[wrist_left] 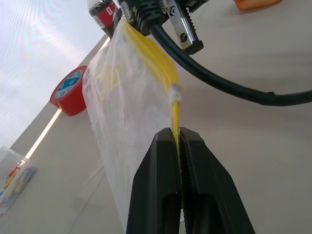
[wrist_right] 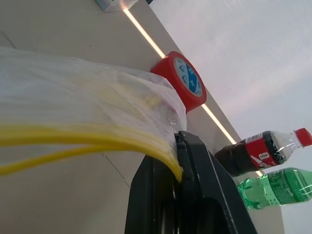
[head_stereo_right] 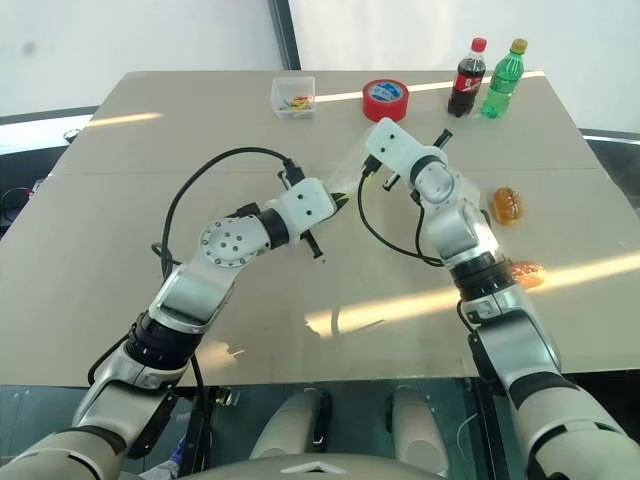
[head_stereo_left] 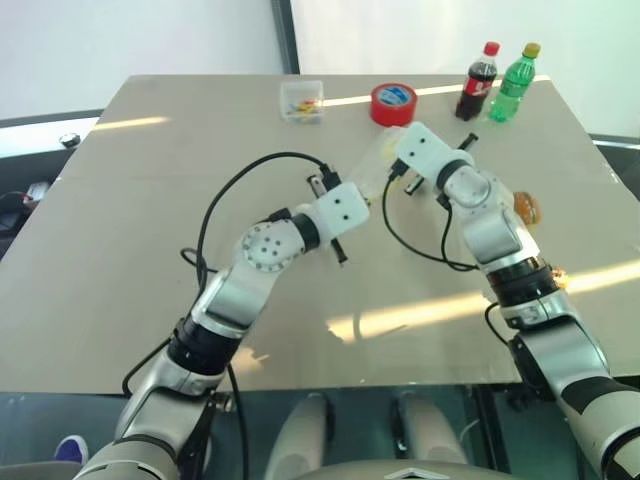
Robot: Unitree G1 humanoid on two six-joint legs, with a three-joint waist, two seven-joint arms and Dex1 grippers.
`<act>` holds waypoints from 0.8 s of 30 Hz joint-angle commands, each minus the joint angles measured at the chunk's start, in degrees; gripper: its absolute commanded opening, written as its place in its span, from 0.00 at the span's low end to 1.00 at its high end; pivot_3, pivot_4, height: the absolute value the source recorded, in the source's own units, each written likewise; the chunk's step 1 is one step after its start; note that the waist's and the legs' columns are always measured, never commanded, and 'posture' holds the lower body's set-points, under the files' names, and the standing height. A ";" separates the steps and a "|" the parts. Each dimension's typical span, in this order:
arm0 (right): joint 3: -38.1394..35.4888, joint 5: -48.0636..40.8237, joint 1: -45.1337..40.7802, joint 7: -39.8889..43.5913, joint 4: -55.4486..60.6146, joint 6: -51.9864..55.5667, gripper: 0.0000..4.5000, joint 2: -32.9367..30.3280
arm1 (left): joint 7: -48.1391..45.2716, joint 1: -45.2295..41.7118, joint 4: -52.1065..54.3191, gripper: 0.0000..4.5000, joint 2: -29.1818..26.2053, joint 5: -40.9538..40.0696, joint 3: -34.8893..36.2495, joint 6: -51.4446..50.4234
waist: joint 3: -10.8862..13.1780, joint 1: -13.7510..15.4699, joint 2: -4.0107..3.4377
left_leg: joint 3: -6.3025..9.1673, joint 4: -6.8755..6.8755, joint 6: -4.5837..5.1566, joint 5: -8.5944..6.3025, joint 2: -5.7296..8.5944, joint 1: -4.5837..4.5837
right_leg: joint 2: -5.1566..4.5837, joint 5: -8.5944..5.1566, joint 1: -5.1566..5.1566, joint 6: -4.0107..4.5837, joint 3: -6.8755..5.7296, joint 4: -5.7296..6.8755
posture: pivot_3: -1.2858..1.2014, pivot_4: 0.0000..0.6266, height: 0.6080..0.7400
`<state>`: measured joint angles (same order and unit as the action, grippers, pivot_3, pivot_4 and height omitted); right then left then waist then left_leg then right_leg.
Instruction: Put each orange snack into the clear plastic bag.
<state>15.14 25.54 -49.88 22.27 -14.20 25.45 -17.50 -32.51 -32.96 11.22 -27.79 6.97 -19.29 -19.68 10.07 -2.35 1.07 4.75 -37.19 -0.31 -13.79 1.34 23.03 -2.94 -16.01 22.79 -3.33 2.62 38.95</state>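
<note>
A beige table [head_stereo_left: 150, 250] is seen bearing all the items. The clear plastic bag [wrist_left: 126, 122] is held up off the table between the two arms, near the middle of the table, just in front of the red tape roll [head_stereo_left: 393, 103]. Its yellow strip is clamped at one end by the left gripper [wrist_left: 178, 141], whose fingers are closed tight on it, and at the other end by the right gripper [wrist_right: 178, 146], likewise closed on the strip. Two bottles, one dark with a red cap [head_stereo_left: 478, 82] and one green [head_stereo_left: 514, 84], are stood together at the far right corner. A small clear box [head_stereo_left: 302, 101] lies left of the tape roll. The two orange snacks [head_stereo_right: 507, 204] [head_stereo_right: 527, 273] rest on the table to the right of the right arm, apart from the bag.
</note>
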 commanded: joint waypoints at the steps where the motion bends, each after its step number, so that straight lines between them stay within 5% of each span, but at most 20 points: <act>1: 0.42 -1.70 2.50 5.92 6.92 1.85 0.00 -2.29 | -1.09 -1.27 -0.71 0.01 -2.38 0.92 2.57 6.62 | 0.00 0.02 0.00 | 0.00 0.00 0.00 0.00 0.00 0.00 | 0.00 0.00 0.00 0.00 -0.01 0.00 | 0.52 0.24 1.00; 3: -0.26 -2.59 4.73 6.96 9.74 3.08 0.00 -2.97 | -1.88 -1.67 -2.60 0.01 -3.63 0.32 4.19 8.69 | 0.00 0.04 0.00 | 0.02 0.00 0.01 -0.01 0.00 0.02 | 0.00 0.00 0.00 0.00 -0.03 -0.02 | 0.52 0.24 1.00; 7: -2.27 -4.52 9.64 7.62 16.10 5.51 0.40 -3.41 | -3.63 -3.47 -8.53 0.00 -6.00 0.26 6.04 14.75 | 0.00 -0.05 0.00 | 0.03 -0.02 0.06 -0.04 0.00 0.02 | -0.01 0.00 0.00 0.00 -0.04 0.01 | 0.52 0.24 1.00; 10: -3.92 -6.67 13.53 9.04 22.57 9.32 0.40 -3.60 | -3.85 -4.27 -11.06 0.00 -6.05 0.63 6.55 16.99 | 0.00 0.12 0.00 | 0.04 -0.03 0.06 -0.04 0.00 0.02 | 0.00 0.00 0.00 0.00 -0.05 0.02 | 0.52 0.24 1.00; 15: -8.41 -11.80 18.24 8.20 33.65 19.07 0.02 0.52 | -4.26 -4.60 -13.03 0.00 -5.94 1.00 7.04 19.26 | 0.00 0.17 0.00 | 0.17 -0.09 0.06 -0.04 0.02 0.17 | -0.02 0.00 0.03 -0.01 -0.16 -0.01 | 0.52 0.24 1.00; 24: -15.18 -23.83 14.00 1.59 36.37 29.19 0.02 16.88 | -4.29 -4.24 -14.50 0.00 -6.27 1.83 7.10 23.04 | 0.00 -0.06 -0.02 | 0.20 -0.15 0.11 -0.06 0.02 0.10 | 0.02 0.00 0.02 0.00 -0.18 0.13 | 0.52 0.24 1.00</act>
<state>0.43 3.86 -33.95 25.20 21.30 54.53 -1.45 -36.59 -36.35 -4.49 -33.87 8.77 -13.60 1.93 10.08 -2.41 1.05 4.94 -37.33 -0.22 -13.85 1.36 23.11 -2.91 -16.01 22.81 -3.33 2.45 39.09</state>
